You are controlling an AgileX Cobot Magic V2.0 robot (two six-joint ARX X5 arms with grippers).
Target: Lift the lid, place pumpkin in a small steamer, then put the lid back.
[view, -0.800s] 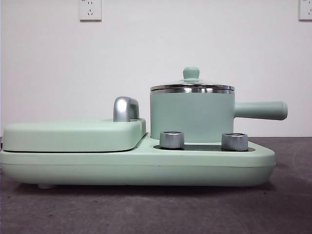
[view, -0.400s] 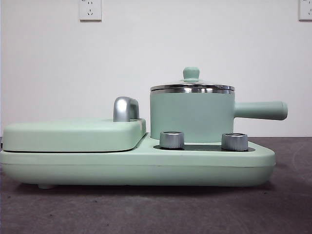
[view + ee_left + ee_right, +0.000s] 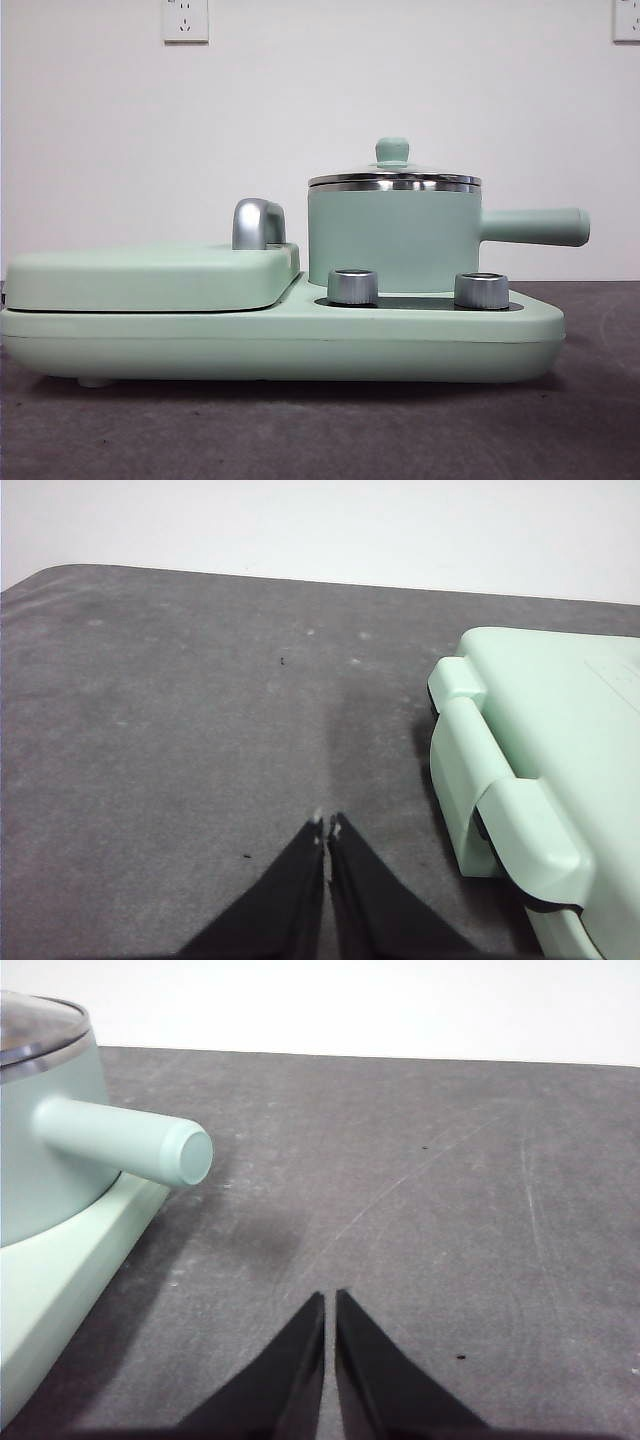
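The small steamer (image 3: 394, 240), a mint-green pot with a steel rim and a long side handle (image 3: 535, 227), stands on the right half of a mint-green cooker base (image 3: 280, 345). Its glass lid (image 3: 394, 172) with a green knob sits closed on it. The pot and its handle (image 3: 125, 1142) also show in the right wrist view. My right gripper (image 3: 330, 1300) is shut over bare table, apart from the handle. Beside the cooker's other end, my left gripper (image 3: 325, 827) is shut over bare table. The pumpkin is out of view.
A wide flat griddle cover (image 3: 150, 277) with a chrome handle (image 3: 257, 223) fills the base's left half; its hinged end (image 3: 510, 790) lies near my left gripper. Two steel dials (image 3: 352, 286) front the pot. Dark grey table, white wall behind.
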